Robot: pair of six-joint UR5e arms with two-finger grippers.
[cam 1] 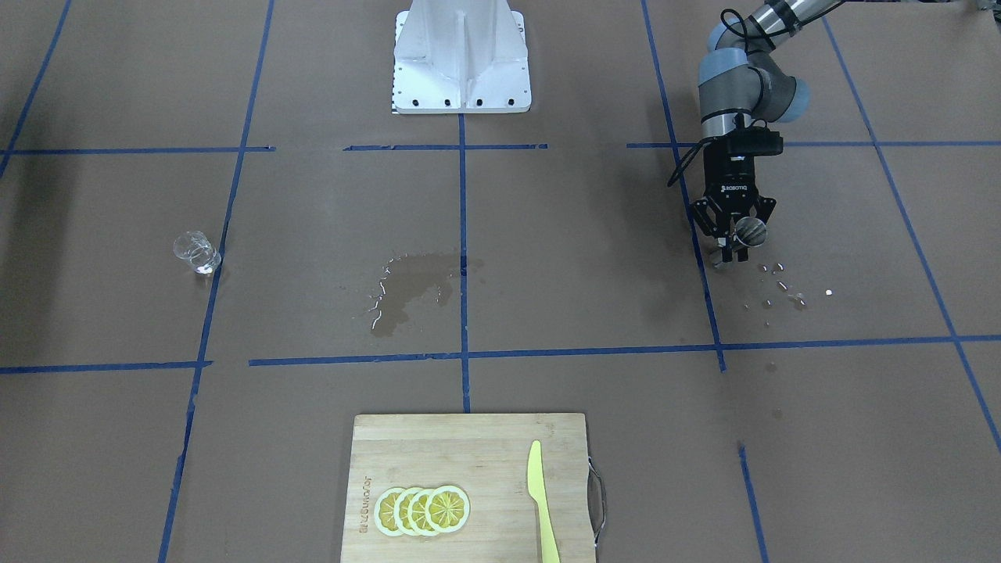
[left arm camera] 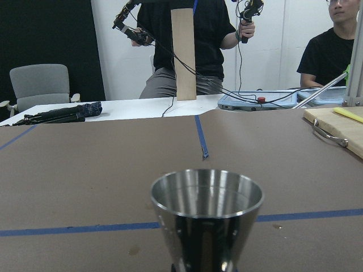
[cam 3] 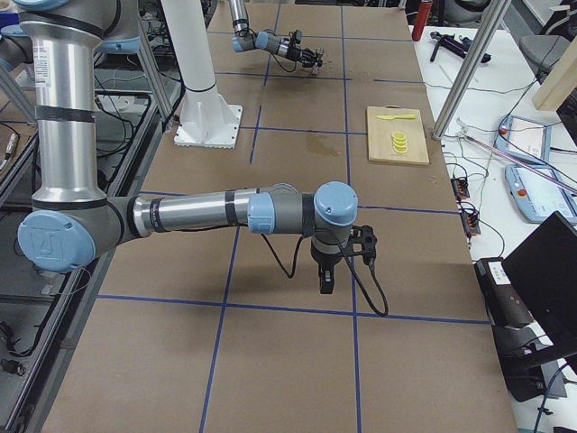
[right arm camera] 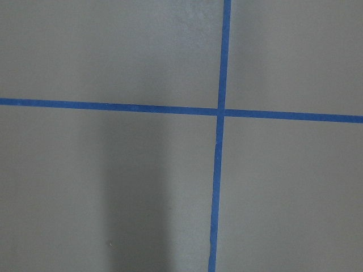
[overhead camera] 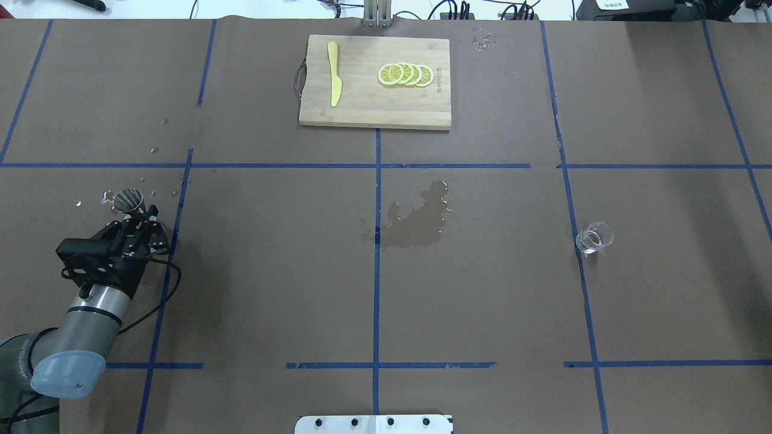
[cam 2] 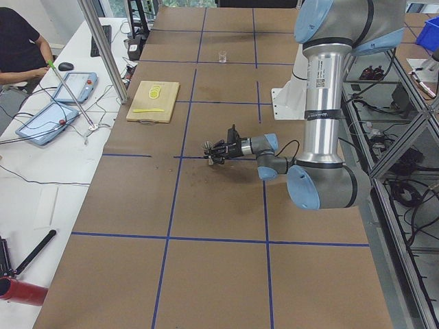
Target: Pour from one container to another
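Observation:
The clear glass tumbler (overhead camera: 594,237) stands upright and alone on the robot's right side of the table, also seen as the tumbler (cam 1: 195,252) from the front. The steel jigger (overhead camera: 128,200) is on the left side, upright, its open cup filling the left wrist view as the jigger (left arm camera: 207,218). My left gripper (cam 1: 735,234) reaches in low and level and is shut on the jigger's (cam 1: 749,230) narrow waist. My right gripper (cam 3: 326,287) points down near the table's front, far from both containers; I cannot tell whether it is open or shut. Its wrist view shows only taped table.
A wet patch (overhead camera: 419,217) darkens the table's middle, and droplets (cam 1: 786,293) lie by the jigger. A wooden cutting board (overhead camera: 362,114) at the far edge carries lemon slices (overhead camera: 405,74) and a yellow knife (overhead camera: 334,81). The robot's base (cam 1: 461,59) is mid-table. People are beyond the far edge.

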